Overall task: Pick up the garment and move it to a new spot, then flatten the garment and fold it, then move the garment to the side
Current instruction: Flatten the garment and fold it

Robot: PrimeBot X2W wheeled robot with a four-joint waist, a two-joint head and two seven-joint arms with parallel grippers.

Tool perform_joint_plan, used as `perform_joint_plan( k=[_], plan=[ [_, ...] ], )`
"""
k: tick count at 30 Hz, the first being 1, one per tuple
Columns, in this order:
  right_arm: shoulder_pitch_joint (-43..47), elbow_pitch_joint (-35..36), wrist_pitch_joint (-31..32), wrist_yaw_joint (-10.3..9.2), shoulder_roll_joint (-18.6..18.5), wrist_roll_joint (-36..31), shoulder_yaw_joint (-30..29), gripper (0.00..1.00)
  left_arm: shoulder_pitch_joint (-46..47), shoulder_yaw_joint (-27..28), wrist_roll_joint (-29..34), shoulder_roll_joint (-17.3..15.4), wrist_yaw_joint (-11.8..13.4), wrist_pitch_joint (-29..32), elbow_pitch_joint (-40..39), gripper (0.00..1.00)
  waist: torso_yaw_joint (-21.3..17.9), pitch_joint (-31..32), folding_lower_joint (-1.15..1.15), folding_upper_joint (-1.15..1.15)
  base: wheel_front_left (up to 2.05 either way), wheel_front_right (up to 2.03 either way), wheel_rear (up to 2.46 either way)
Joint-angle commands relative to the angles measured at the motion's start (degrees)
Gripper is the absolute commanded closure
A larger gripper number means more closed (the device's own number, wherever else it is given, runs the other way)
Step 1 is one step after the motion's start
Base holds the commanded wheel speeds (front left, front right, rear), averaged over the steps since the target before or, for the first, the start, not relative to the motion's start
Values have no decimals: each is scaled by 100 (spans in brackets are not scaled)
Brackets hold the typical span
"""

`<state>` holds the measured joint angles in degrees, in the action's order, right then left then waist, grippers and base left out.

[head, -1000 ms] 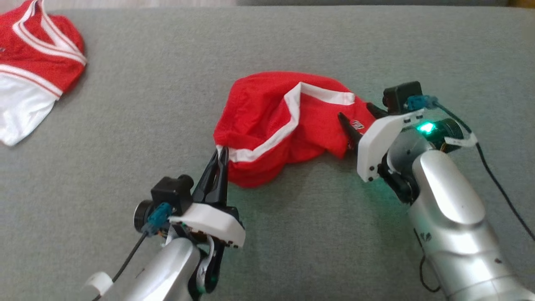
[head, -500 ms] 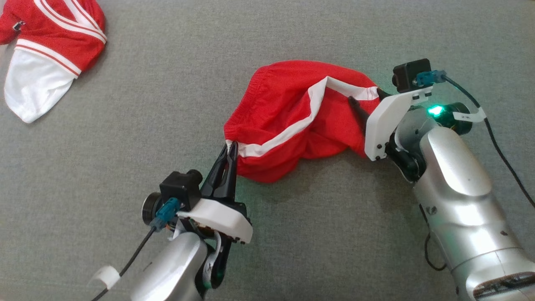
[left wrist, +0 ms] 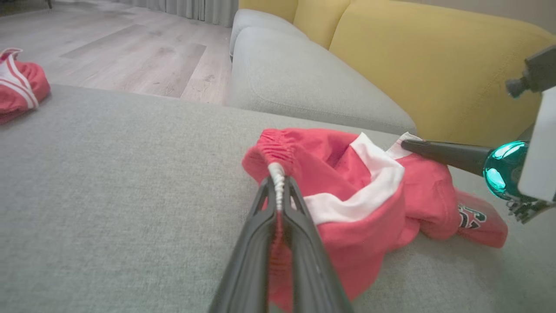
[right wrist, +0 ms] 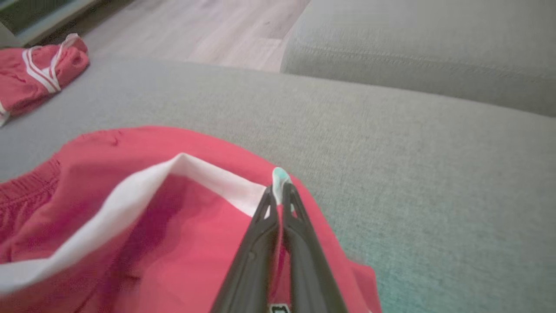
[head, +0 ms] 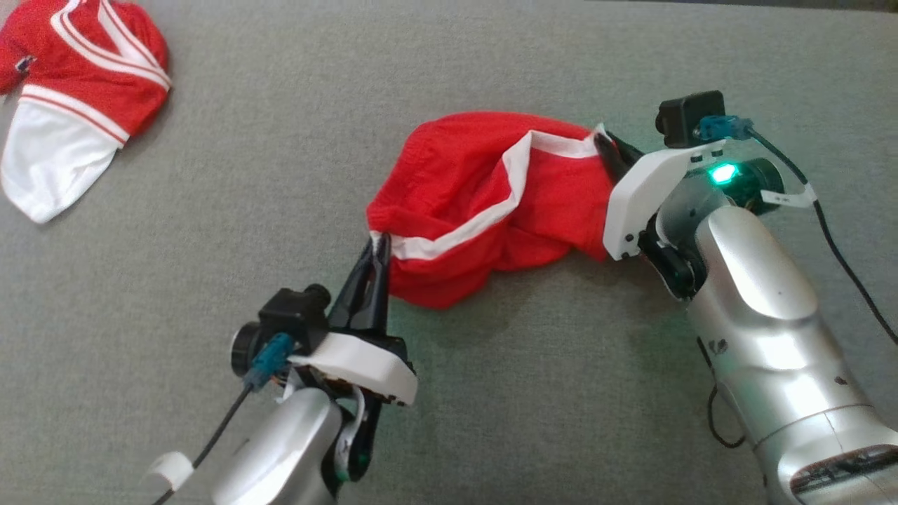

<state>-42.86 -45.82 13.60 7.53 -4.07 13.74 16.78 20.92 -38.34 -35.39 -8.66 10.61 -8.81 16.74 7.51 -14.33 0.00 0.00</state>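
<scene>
The right tool [right wrist: 281,188] was just clamped shut on the white-trimmed edge of the garment [head: 477,203]. With the left tool [left wrist: 278,191] pinched shut on its opposite corner, lifting was judged ready.

Before me spreads a grey fabric cushion [head: 533,393], the red garment [head: 456,182] with white trim bunched near its middle, and a second red-and-white garment [head: 77,84] lying well apart at my far left.

The white-trimmed hem of the crumpled red fabric garment [right wrist: 130,208] is pinched between the closed right gripper [right wrist: 281,191].
</scene>
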Motion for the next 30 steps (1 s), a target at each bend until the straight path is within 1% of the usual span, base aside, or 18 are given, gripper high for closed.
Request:
perform_joint_plan(
  k=[1,6,12,17,21,26,30],
  plan=[
    [-180,255,-139,-4,113,82,142,100,152,278,-27,-125,44,-104,-197,100,-78,91,0,0,0,0,0],
    [10,645,-495,-4,60,275,207,100,114,497,-87,-261,147,-216,-461,100,-279,350,0,0,0,0,0],
    [481,1538,-704,-4,-289,430,94,100,73,805,-159,-529,294,-239,-1019,100,-545,753,0,0,0,0,0],
    [1049,2646,-637,-4,-588,491,-188,100,93,1034,-195,-816,424,-89,-1667,100,-763,1178,0,0,0,0,0],
    [1508,3708,-467,-4,-730,451,-593,100,178,1227,-178,-1121,565,166,-2285,100,-926,1458,0,0,0,0,0],
    [1878,5082,-108,-4,-707,292,-1089,100,501,1410,-78,-1513,699,606,-3123,100,-1116,1570,0,0,0,0,0],
    [2024,5908,233,-4,-601,140,-1336,100,857,1448,-128,-1639,716,1020,-3516,100,-1197,1508,0,0,0,0,0]
  ],
)
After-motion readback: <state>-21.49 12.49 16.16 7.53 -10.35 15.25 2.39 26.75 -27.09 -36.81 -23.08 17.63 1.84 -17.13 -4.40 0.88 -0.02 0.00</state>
